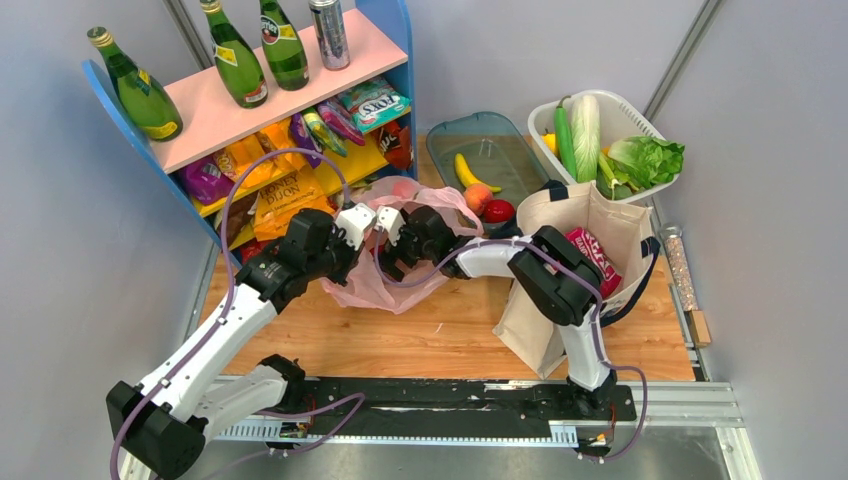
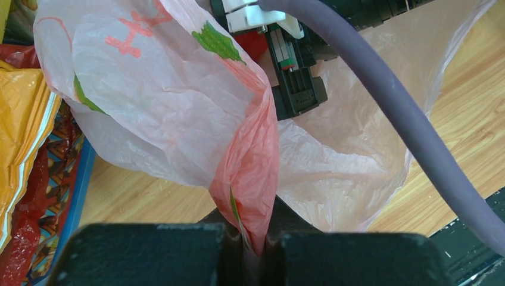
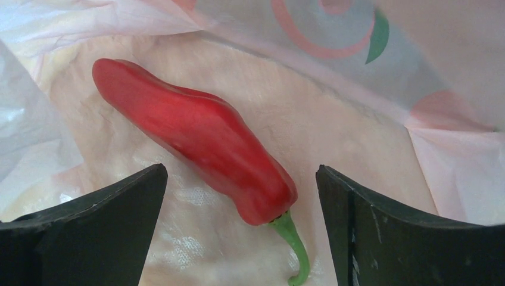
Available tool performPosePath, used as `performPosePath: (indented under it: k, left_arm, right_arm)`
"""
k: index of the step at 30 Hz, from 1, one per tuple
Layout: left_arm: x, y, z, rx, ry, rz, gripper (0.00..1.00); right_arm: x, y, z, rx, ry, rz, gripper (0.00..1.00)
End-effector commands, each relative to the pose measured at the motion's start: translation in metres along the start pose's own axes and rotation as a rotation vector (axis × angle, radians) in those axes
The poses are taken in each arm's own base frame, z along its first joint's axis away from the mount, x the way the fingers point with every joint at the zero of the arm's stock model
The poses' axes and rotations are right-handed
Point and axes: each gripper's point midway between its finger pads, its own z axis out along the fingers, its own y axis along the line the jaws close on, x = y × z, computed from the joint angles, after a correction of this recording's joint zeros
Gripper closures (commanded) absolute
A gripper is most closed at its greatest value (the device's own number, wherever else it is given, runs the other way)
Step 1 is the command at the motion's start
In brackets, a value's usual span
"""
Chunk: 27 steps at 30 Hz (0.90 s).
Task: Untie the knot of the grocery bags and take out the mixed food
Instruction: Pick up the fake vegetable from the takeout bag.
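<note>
left gripper [image 2: 255, 253]: fingers pressed together on a bunched fold of the pink bag [image 2: 167, 101]; the film rises from the pinch as a crumpled red-pink ridge
right gripper [image 3: 241, 179]: jaws wide apart and holding nothing, reaching into the open mouth of the pink bag; from the left wrist, its black body shows just behind the pinched fold
pink bag: lies on the wooden table [image 1: 440, 335] in front of the shelf [image 1: 320, 85], between the two wrists; thin translucent film with red and green print, mouth spread open
red pepper [image 3: 196, 146]: inside the pink bag, on its side on the bag's floor; in the right wrist view it lies between the two fingers and touches neither, green stem pointing towards the camera
canvas tote [image 1: 610, 225]: stands upright just right of the pink bag, behind the right arm's elbow; a magenta packet [image 1: 592, 258] shows in its open top
tray [image 1: 495, 140]: clear teal, behind the pink bag; a banana [image 1: 470, 172], a peach [image 1: 478, 198] and a red round fruit [image 1: 498, 211] sit towards its near end
basket [image 1: 628, 108]: white, far right; holds a cucumber [image 1: 563, 140], a pale cabbage [image 1: 586, 135] and lettuce [image 1: 648, 160]
shelf: blue frame with a pink top, far left; green bottles [image 1: 240, 65] and a can [image 1: 329, 35] stand on top, snack packets [image 1: 270, 190] fill the space below
purple cable [image 2: 387, 107]: runs diagonally across the left wrist view, in front of the bag
</note>
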Motion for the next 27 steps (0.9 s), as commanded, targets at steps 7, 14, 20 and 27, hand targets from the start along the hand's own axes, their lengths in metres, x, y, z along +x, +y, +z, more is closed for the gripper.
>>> performPosePath:
  k: [7, 14, 20, 27]
  left_arm:
    - [-0.007, 0.001, 0.001, 0.004, -0.032, 0.010, 1.00]
    - [-0.006, 0.003, 0.002, -0.009, -0.028, 0.008, 1.00]
    - [-0.006, 0.003, 0.003, -0.008, -0.024, 0.005, 1.00]
    - [-0.007, 0.004, 0.002, -0.016, -0.028, 0.003, 1.00]
  right_arm:
    - [-0.006, 0.019, 0.007, -0.192, 0.036, -0.082, 0.04]
    - [-0.006, 0.048, -0.031, -0.276, 0.060, 0.041, 0.15]
    - [-0.008, 0.047, -0.034, -0.247, 0.048, 0.075, 0.33]
    - [0.001, 0.035, -0.015, -0.150, 0.090, 0.107, 0.54]
